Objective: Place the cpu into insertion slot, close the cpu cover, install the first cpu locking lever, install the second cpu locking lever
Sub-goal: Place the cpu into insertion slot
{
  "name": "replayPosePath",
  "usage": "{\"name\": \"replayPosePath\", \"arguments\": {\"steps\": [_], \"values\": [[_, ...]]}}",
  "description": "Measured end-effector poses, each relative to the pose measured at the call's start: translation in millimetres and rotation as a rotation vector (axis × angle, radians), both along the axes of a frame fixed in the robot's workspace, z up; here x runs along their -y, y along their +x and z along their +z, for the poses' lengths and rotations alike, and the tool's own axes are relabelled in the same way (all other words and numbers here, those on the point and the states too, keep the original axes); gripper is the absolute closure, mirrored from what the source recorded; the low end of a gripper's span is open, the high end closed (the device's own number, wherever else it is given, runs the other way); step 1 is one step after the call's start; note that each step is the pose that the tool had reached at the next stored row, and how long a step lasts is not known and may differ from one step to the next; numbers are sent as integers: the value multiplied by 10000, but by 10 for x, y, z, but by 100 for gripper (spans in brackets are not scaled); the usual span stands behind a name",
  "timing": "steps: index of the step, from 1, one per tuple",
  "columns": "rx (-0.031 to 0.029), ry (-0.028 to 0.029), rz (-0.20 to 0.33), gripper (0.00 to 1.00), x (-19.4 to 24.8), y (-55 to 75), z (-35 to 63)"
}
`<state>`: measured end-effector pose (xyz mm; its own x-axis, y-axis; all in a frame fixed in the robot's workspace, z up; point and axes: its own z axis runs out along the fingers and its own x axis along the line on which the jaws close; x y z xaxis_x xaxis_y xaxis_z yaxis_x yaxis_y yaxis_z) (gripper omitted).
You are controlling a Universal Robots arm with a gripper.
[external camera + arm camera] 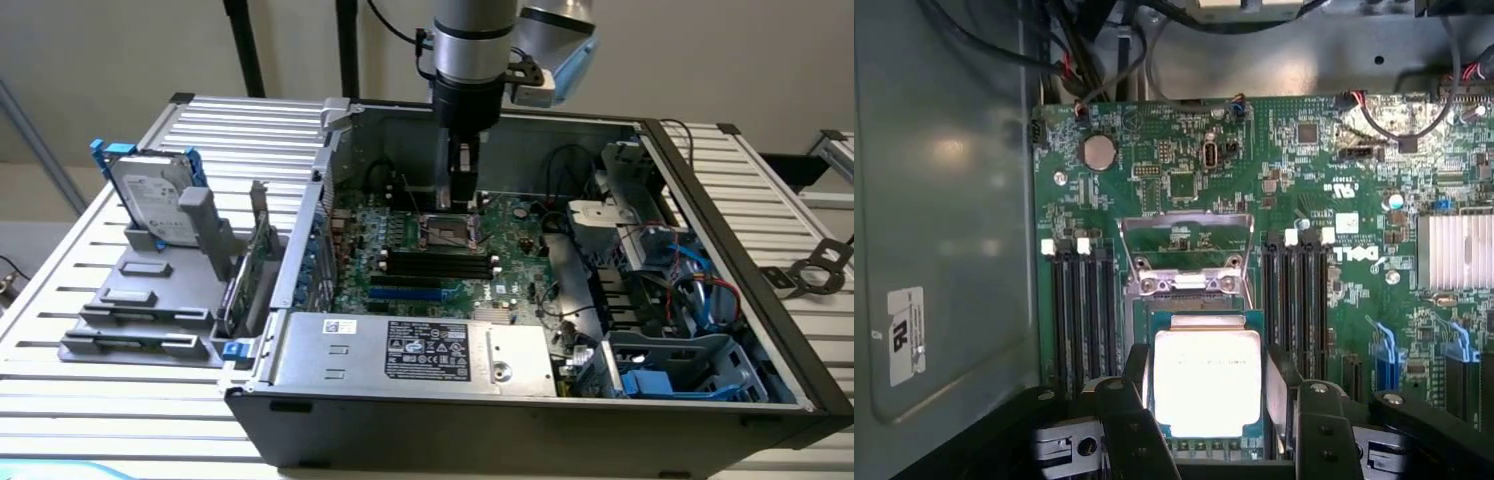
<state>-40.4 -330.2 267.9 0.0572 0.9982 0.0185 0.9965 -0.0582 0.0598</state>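
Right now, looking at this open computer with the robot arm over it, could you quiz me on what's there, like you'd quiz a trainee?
1. True or false: the cpu cover is shut down over the cpu.
2. Fill in: the hard drive stands outside the computer case, on the exterior view's ____.
3. Pick one: the hand has a finger on either side of A) the cpu, B) the hard drive, C) the cpu cover.

Key: 1 false, the cover is flipped open and the cpu is held above its socket. 2 left. 3 A.
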Motion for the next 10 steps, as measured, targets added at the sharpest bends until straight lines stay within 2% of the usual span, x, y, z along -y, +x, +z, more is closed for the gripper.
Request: {"name": "replayPosePath", "arguments": {"steps": [2,10], "values": [[0,0,-4,46,0,-42,-23],[0,16,-4,46,0,-45,-165]]}}
